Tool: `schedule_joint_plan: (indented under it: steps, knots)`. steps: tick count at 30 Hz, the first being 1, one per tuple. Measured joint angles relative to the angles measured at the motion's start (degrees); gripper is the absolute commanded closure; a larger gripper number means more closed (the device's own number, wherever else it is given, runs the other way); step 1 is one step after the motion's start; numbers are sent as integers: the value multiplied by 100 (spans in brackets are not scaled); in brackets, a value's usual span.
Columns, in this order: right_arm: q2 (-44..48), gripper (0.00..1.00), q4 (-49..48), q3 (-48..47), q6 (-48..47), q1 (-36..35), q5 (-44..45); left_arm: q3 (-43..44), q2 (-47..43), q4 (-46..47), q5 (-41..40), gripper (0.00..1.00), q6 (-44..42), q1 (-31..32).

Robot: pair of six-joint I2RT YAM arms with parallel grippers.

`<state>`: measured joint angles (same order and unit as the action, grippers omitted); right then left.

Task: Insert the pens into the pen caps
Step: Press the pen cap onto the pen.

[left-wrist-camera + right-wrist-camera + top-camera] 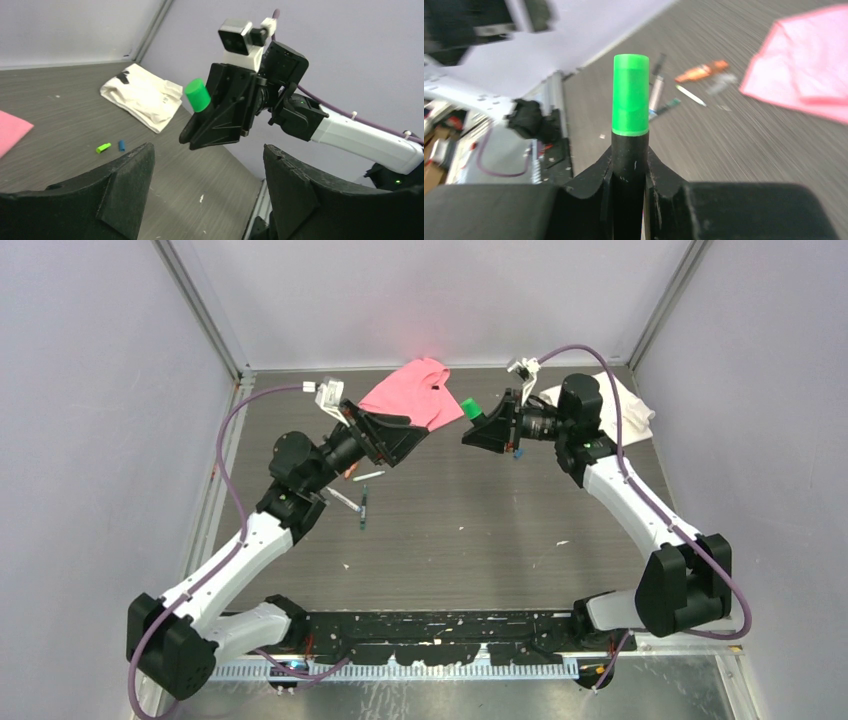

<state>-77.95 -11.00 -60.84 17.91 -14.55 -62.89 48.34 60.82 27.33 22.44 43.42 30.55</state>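
Right pincer (pixel 630 169) around green-capped highlighter (pixel 629 142)

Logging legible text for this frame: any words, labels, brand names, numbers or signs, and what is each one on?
No text can be read in any view.
On the white cloth, the dark tag is too small to read.
On the pens on the table, everything is blurred and any print is illegible.
On the black highlighter and its green cap, no print shows.

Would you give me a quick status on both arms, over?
Left jaws open, empty. Right jaws shut on black stubby highlighter, bright green cap fitted. Loose pens beside left arm.
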Motion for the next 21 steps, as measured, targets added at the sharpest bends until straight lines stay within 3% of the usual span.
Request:
schedule_joint_plan:
  steps: [3,8,16,21]
  knots:
    - [39,91,1147,181,-898,321,772,-221,-238,-120,-179,17,-240,-33]
    - [44,86,2096,723,-1620,728,2417,-568,-396,-514,-612,16,-538,-114]
    - [-654,74,2664,890,-2081,1486,3954,-1119,-293,-1257,-1274,18,-695,-260]
    - [-1473,74,3084,535,-2256,1692,4555,-1119,-142,-1458,-1425,18,-769,-306]
